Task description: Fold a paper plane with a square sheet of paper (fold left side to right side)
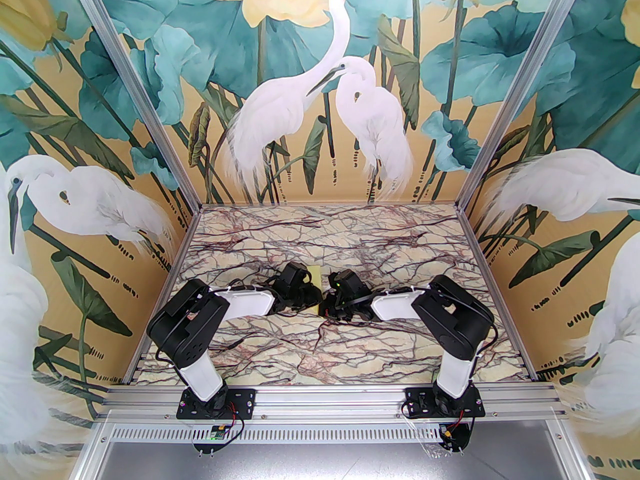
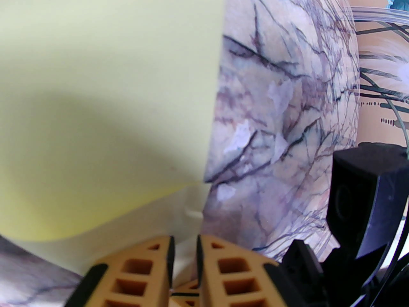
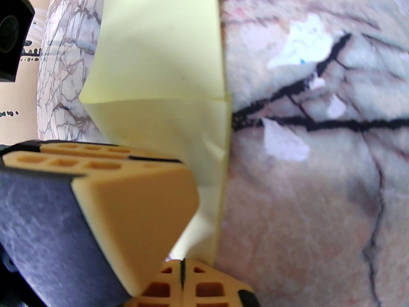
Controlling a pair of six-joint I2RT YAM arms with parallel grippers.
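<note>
The square sheet of paper (image 1: 315,270) is pale yellow and lies mid-table, mostly covered by both grippers. In the left wrist view the sheet (image 2: 96,75) is doubled over, its top layer bulging above a paler lower layer. My left gripper (image 2: 185,240) has its fingers nearly together, with a strip of the sheet in the narrow gap. In the right wrist view the sheet (image 3: 159,43) shows two layers aligned along its right edge. My right gripper (image 3: 181,267) is shut on its near corner, beside the left gripper's finger (image 3: 137,203). The grippers (image 1: 312,293) (image 1: 331,302) almost touch. The paper plane is not made yet.
Small white patches mark the marble table (image 1: 350,358) just right of the sheet, and also show in the left wrist view (image 2: 239,136). Patterned walls close in the table on three sides. Both arms reach inward from the near rail.
</note>
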